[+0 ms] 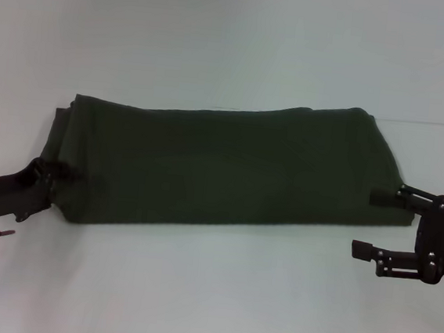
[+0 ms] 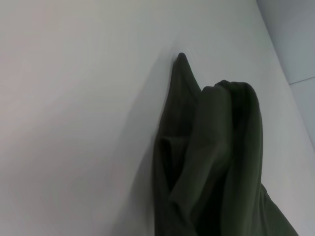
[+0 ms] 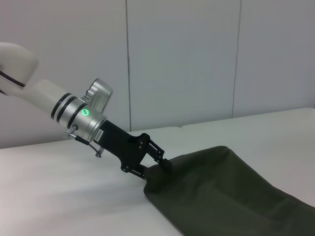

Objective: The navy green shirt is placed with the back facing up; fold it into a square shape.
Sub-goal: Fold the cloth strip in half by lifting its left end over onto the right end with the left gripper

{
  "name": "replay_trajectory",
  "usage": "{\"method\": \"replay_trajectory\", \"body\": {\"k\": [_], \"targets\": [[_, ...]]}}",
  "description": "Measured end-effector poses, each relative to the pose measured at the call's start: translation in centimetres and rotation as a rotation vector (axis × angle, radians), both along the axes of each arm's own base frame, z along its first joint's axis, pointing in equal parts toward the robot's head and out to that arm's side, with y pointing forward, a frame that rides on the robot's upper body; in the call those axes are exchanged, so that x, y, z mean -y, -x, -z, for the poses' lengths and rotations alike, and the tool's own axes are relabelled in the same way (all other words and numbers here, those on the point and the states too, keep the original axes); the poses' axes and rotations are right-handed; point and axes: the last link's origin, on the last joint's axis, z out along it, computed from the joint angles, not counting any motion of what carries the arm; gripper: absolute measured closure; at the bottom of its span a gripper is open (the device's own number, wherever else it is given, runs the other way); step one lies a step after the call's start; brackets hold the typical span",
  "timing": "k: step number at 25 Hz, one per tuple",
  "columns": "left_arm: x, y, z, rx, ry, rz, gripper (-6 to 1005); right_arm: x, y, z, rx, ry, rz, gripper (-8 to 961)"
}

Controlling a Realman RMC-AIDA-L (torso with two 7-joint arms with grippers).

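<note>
The navy green shirt (image 1: 222, 166) lies on the white table (image 1: 209, 299) as a long folded band running left to right. My left gripper (image 1: 58, 173) is at the band's left end, closing on the cloth edge. It also shows in the right wrist view (image 3: 164, 164), closing on the shirt (image 3: 231, 191) at that end. The left wrist view shows the bunched folds of the shirt (image 2: 216, 162). My right gripper (image 1: 363, 222) is open at the band's right front corner, with its upper finger (image 1: 384, 198) above the cloth and its lower finger (image 1: 367, 249) over bare table.
Bare white table surface lies in front of and behind the shirt. The table's far edge (image 1: 438, 123) shows at the back right. Pale wall panels (image 3: 187, 59) stand behind the table in the right wrist view.
</note>
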Motion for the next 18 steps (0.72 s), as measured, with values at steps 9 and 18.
{"method": "replay_trajectory", "body": {"k": [9,18], "targets": [[-0.07,-0.11,-0.01,-0.009,0.004,0.008,566,0.02,0.05,0.12,-0.004,0.006,0.007,9],[-0.22,-0.26,-0.02,-0.020,0.005,0.024,594,0.01,0.06,0.10,-0.004,0.006,0.007,8]]}}
